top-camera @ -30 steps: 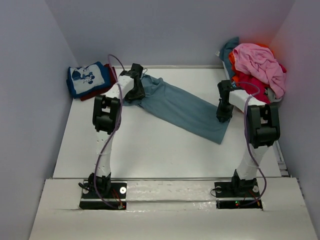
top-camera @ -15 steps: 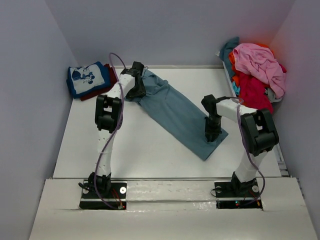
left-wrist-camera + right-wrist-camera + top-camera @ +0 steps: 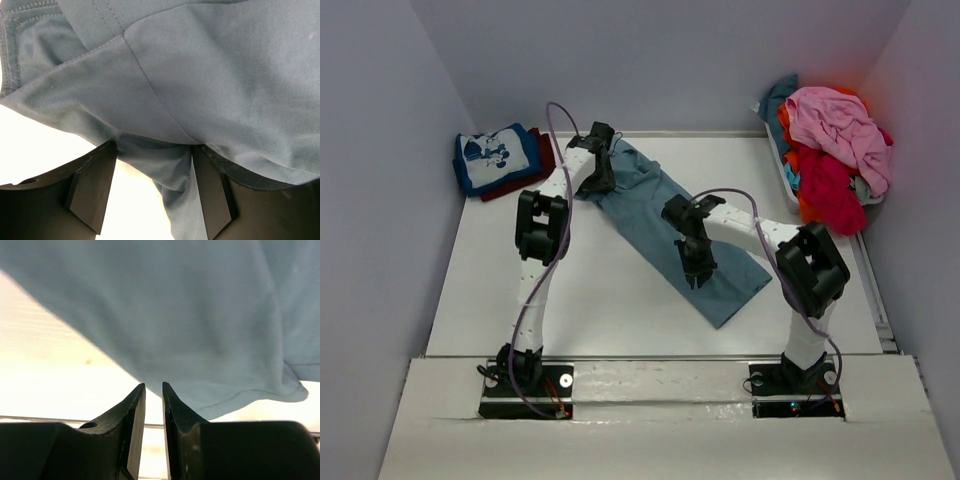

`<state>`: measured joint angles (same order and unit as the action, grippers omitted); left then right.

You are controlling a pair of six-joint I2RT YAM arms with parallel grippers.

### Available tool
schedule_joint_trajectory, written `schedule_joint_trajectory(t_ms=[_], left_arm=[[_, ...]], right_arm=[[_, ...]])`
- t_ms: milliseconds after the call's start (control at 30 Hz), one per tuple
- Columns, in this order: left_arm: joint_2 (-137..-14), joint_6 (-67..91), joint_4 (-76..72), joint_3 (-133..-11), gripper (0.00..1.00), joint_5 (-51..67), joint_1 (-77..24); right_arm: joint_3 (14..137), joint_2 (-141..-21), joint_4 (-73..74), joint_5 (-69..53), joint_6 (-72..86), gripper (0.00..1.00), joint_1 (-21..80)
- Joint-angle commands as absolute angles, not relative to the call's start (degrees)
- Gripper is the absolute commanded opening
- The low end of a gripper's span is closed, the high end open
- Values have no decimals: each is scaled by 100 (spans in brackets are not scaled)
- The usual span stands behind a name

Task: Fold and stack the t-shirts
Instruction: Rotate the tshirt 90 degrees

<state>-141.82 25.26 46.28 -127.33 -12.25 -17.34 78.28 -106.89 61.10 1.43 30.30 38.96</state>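
Note:
The slate-blue t-shirt (image 3: 655,205) lies flat in a diagonal band across the table, from back left to front right. My left gripper (image 3: 598,172) is at its back-left end. In the left wrist view (image 3: 154,150) its jaws stand apart, with a loose fold of the shirt (image 3: 200,75) between them and bare table beside it. My right gripper (image 3: 698,272) is at the shirt's near long edge. In the right wrist view (image 3: 153,386) its jaws are almost closed and empty, the shirt's (image 3: 175,315) edge just beyond the tips.
A folded blue tee with white cartoon print (image 3: 495,158) lies on a dark red one (image 3: 510,190) at the back left. A heap with pink (image 3: 835,125), red (image 3: 830,185), orange (image 3: 785,125) and teal (image 3: 780,95) tees fills a white bin (image 3: 782,172) at the back right.
My right gripper has swung left and nearer, from the shirt's right corner to the middle of the table, dragging the shirt's lower end with it. The left gripper shifted slightly back.

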Motion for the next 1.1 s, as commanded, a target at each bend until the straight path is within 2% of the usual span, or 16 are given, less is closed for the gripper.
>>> schedule_joint_trajectory(t_ms=[0,133,667,867,1067], left_arm=[[-14476,2364,4983,-12762,73,-1318,-1951],[-14125,2364,4641,-12437,73,-1345,-1951],[-12736,2286,4080,-12094,75,-2461,-2136],[-13016,2136,3833,-12304,75,-2110,-2136],[-14202,1977,4392,-13542,77,-1460,-2136]], right_arm=[[8200,-10740,6415,517,3252,26,3973],[8270,-10881,6636,1072,3366,27,3973],[8209,-10766,6250,1152,3314,30,2787],[8025,-10889,6047,1152,3200,30,2541],[7656,-10969,5801,993,3032,31,2303]])
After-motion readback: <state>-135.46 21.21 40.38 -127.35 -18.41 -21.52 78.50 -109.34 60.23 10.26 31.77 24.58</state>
